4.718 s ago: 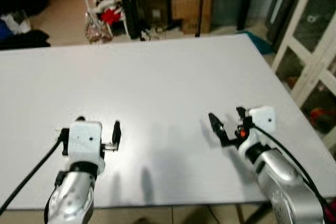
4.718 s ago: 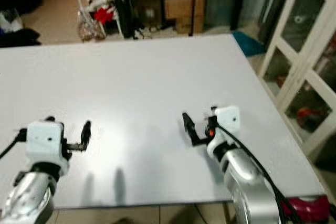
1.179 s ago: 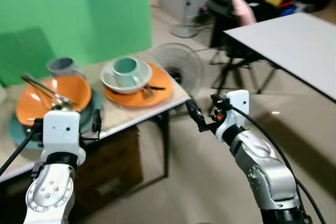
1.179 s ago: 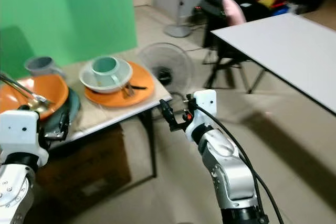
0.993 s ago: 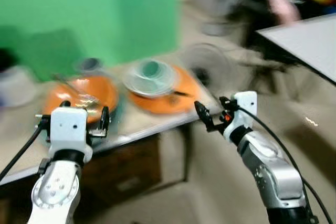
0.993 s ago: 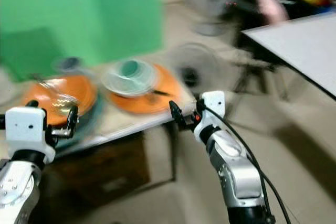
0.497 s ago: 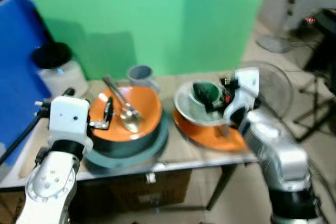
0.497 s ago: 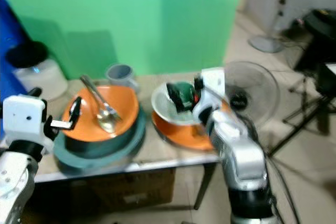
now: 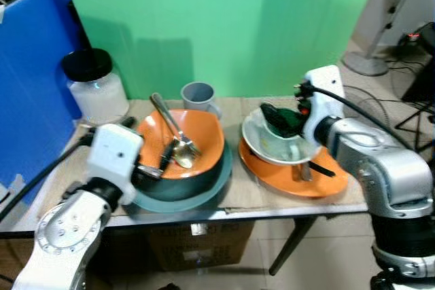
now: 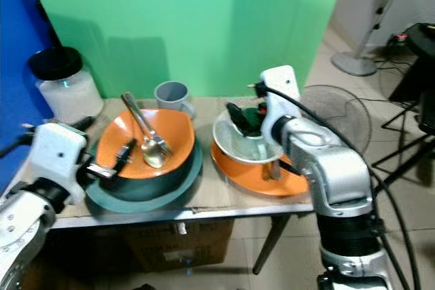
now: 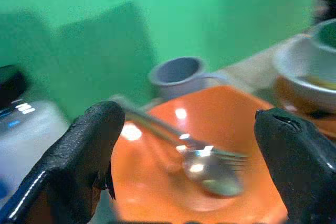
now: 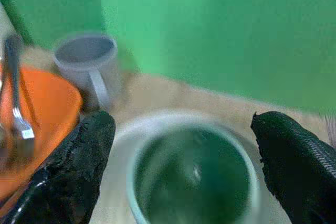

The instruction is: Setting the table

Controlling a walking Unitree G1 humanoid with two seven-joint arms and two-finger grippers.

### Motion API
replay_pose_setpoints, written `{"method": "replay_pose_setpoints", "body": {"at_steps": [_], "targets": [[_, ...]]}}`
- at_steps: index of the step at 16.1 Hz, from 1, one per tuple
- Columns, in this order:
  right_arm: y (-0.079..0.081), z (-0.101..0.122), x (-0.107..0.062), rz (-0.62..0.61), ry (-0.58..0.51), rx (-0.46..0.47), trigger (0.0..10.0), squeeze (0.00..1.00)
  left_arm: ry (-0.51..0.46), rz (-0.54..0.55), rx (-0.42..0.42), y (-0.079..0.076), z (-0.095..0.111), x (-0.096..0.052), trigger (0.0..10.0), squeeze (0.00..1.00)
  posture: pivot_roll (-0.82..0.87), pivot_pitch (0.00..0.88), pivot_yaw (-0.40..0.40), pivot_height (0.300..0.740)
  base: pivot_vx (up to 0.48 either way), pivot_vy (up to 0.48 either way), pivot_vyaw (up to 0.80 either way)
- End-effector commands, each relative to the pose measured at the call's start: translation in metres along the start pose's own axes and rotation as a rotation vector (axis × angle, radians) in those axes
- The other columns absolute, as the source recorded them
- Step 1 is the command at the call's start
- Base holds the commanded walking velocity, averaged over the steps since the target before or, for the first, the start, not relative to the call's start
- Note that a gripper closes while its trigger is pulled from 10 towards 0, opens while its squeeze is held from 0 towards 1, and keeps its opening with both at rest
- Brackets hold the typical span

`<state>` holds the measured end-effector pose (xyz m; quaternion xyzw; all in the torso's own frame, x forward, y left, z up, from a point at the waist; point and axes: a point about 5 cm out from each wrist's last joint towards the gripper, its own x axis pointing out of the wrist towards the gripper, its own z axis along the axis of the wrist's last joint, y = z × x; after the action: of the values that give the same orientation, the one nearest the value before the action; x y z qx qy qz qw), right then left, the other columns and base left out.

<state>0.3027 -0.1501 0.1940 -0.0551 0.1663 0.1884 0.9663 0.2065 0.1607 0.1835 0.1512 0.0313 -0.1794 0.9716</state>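
Spoon (image 9: 178,149) in bowl (image 9: 204,134) left — cup (image 9: 284,127) in dish (image 9: 255,142) right; mug (image 9: 198,94) behind.

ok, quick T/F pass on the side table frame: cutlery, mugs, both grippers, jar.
1. A spoon and fork lie in the orange bowl. True.
2. The grey mug stands inside the white bowl. False: it stands on the table behind the orange bowl; the white bowl holds a green cup.
3. The right gripper is open over the green cup. True.
4. The left gripper is shut on the spoon. False: it is open at the orange bowl's rim.
5. The jar has a black lid. True.
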Motion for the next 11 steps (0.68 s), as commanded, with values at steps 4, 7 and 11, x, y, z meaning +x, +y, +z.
{"method": "replay_pose_setpoints", "body": {"at_steps": [4,7,11], "targets": [[-0.013,0.007,-0.018,0.022,0.127,-0.014,10.0,1.00,0.011,-0.224,-0.017,-0.015,0.004,0.010,10.0,0.00,-0.08,0.000,0.005,0.740,0.000,0.000,0.00],[-0.018,0.001,-0.024,0.018,0.239,-0.033,10.0,1.00,0.061,-0.350,0.022,-0.024,0.001,0.011,10.0,0.00,-0.08,0.000,-0.008,0.740,0.000,0.000,0.00],[-0.011,-0.013,-0.031,0.053,0.329,0.023,10.0,1.00,0.089,-0.364,0.026,-0.023,0.000,0.010,10.0,0.00,-0.09,0.000,-0.014,0.740,0.000,0.000,0.00]]}}
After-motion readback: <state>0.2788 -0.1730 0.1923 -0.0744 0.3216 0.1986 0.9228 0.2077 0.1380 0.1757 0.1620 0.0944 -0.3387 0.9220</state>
